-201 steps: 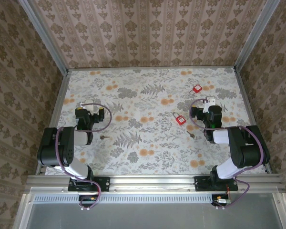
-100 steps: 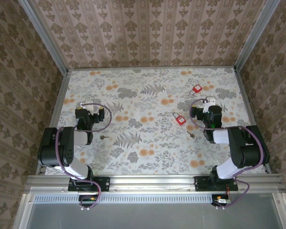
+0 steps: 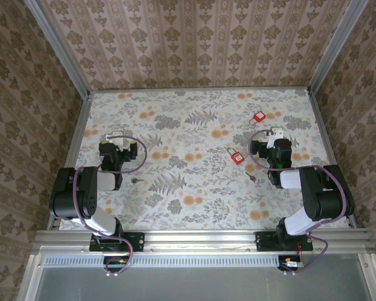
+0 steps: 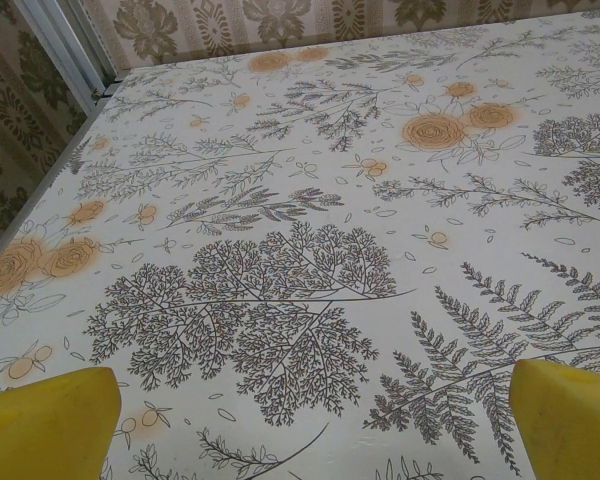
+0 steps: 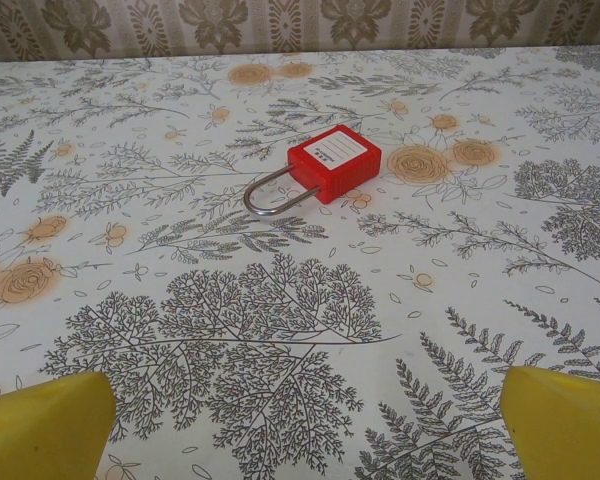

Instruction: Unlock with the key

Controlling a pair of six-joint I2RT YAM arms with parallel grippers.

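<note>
Left arm (image 3: 81, 194): folded back over its base at the near left, with the wrist low over the table (image 3: 194, 125) and pointing at the far wall.
Left gripper (image 4: 305, 425): yellow fingers (image 4: 42, 420) spread wide, holding nothing, with bare tabletop between them.
Right arm (image 3: 313, 194): folded the same way at the near right, wrist low and level.
Right gripper (image 5: 300, 425): yellow fingers spread wide, holding nothing and touching nothing.
Far padlock (image 5: 330, 165): red, lying flat ahead of the right gripper, with its shackle to the left.
Near padlock (image 3: 236, 157): red, lying flat left of the right gripper, near the middle of the table.
Right key (image 3: 251, 177): lying flat, just nearer than the near padlock and apart from it.
Left key (image 3: 136, 180): lying flat beside the left arm, on its right.
</note>
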